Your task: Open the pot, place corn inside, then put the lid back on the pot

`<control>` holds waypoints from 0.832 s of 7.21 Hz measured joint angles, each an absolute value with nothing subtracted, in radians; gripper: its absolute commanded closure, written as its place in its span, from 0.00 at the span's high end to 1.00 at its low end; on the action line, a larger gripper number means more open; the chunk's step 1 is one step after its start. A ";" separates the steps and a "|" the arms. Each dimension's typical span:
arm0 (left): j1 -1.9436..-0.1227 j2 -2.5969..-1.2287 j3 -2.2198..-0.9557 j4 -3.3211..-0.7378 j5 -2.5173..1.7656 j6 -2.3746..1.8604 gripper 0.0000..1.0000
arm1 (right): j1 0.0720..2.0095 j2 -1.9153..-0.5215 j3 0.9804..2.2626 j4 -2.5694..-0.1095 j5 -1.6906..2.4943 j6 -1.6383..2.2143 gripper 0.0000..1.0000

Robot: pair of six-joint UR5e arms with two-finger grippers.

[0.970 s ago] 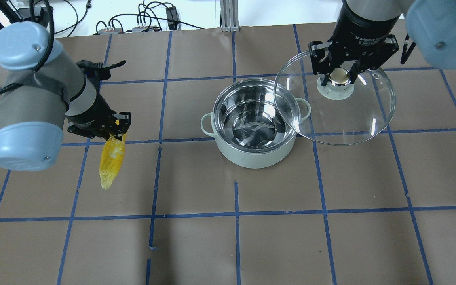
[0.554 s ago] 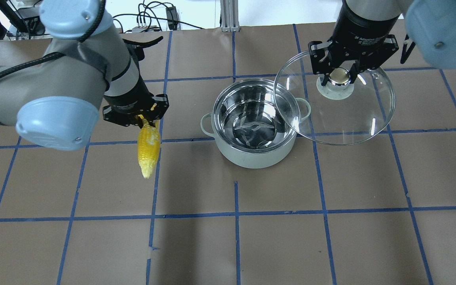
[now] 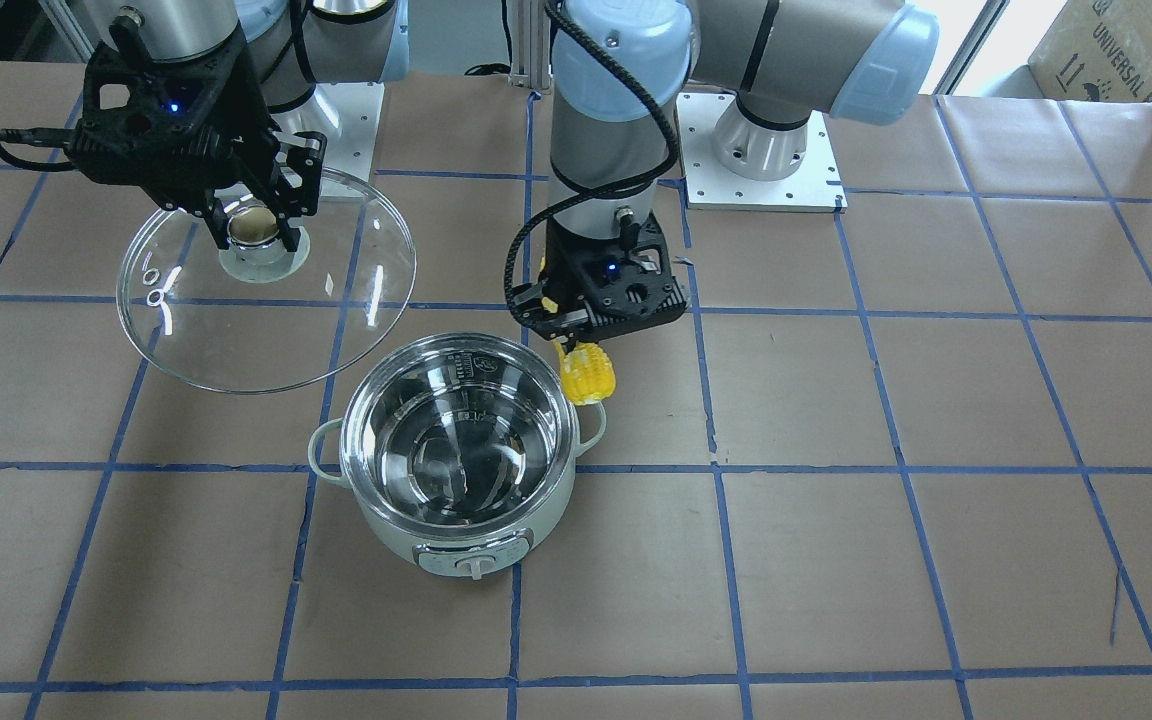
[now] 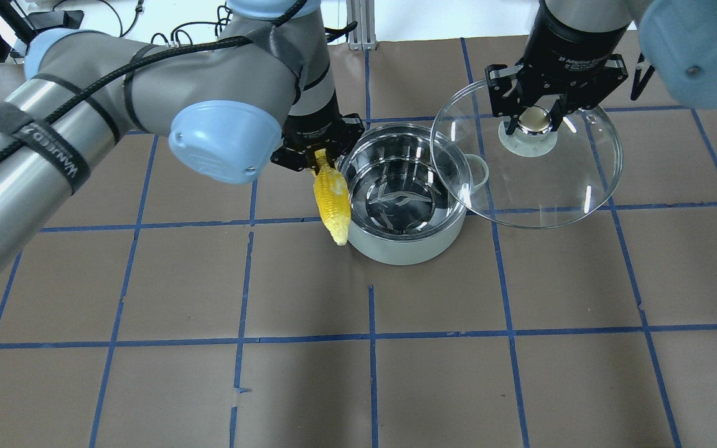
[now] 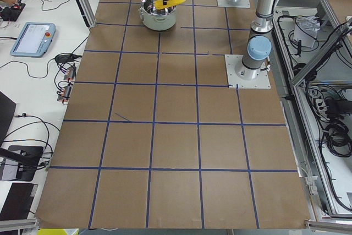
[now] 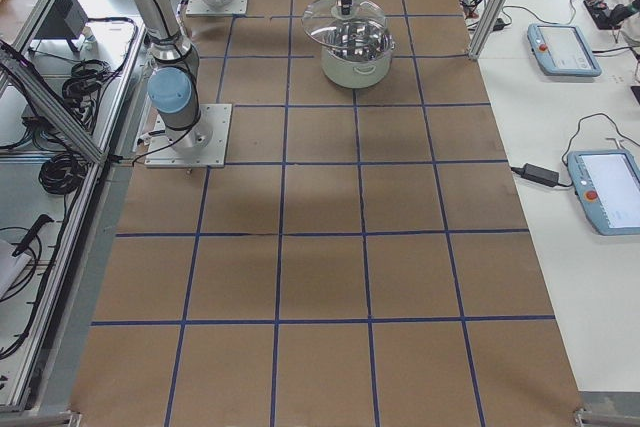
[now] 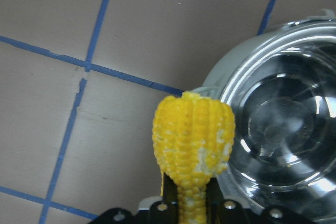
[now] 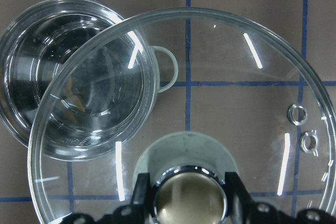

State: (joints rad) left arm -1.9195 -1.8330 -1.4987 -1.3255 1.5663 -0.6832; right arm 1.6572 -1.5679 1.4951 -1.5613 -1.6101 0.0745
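Front-facing view: pot (image 3: 536, 520) uncovered on the table (image 3: 936, 400), steel interior empty; lid (image 3: 286, 320) held aloft to one side, apart from the rim, by the right gripper (image 3: 254, 232) clenched on the knob (image 3: 254, 224); left gripper (image 3: 568, 345) clamped on one end of the corn (image 3: 588, 378), cob hanging just beside the pot's rim, not yet inside.

Overhead view: corn at the pot's left edge, overlapping the outer wall rather than the opening; lid off to the right, its glass edge crossing the pot's right rim in projection only.

Left wrist view: cob end in the foreground, gripped from below; open pot just to its right.

Right wrist view: knob pinched between both fingers; empty pot visible through the glass at upper left.

Side views: both arms over the pot at the far end of the table; too small for judging either grip.

Progress, as judged: opening complete; corn in hand at the rim; remaining: carrying it over the opening, releasing it inside, then setting the lid back on the pot.
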 measured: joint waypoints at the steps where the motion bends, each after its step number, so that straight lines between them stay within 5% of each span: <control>1: -1.943 -1.891 -1.424 -1.324 1.551 -0.719 0.01 | 1.655 -1.570 1.498 -1.561 -1.610 0.074 0.35; 6: -2.011 -2.082 -1.238 -1.303 1.547 -0.748 0.01 | 1.656 -1.572 1.498 -1.559 -1.612 0.074 0.35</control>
State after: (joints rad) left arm -2.0108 -2.0820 -1.2382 -1.3034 1.5471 -0.7482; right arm 1.6562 -1.5720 1.4978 -1.5587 -1.6119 0.0736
